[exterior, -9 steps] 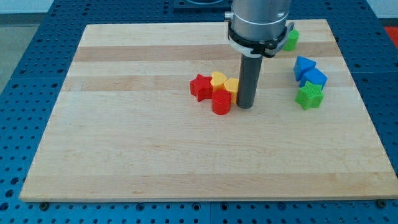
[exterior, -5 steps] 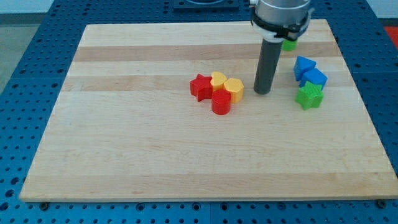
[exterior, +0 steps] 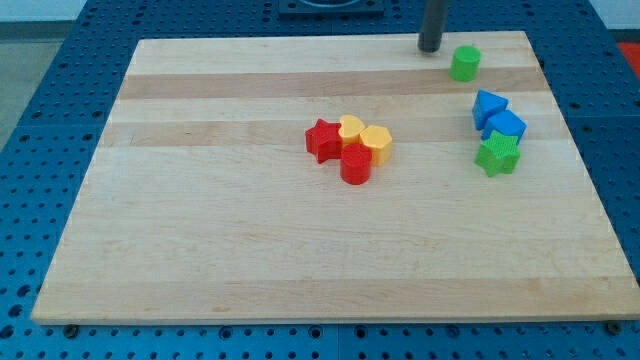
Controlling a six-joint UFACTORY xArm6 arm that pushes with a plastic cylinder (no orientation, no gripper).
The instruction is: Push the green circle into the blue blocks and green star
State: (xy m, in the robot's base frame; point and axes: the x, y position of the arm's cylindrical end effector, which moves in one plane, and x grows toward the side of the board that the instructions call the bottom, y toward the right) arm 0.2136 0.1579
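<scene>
two blue blocks (exterior: 496,113), two green, two red, two yellow; green circle (exterior: 464,63) just right of my tip (exterior: 430,47), which holds nothing.

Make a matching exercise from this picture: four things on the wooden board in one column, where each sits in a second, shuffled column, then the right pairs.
Things:
1. green circle block
2. green star block
3. red star block
4. my tip

Places:
A. the view's left end of the red and yellow cluster
B. just below the two blue blocks
C. near the board's top edge, to the view's left of the green circle, apart from it
D. alone near the board's top right corner, above the blue blocks

Pairs: 1-D, 2-B, 3-A, 4-C
</scene>
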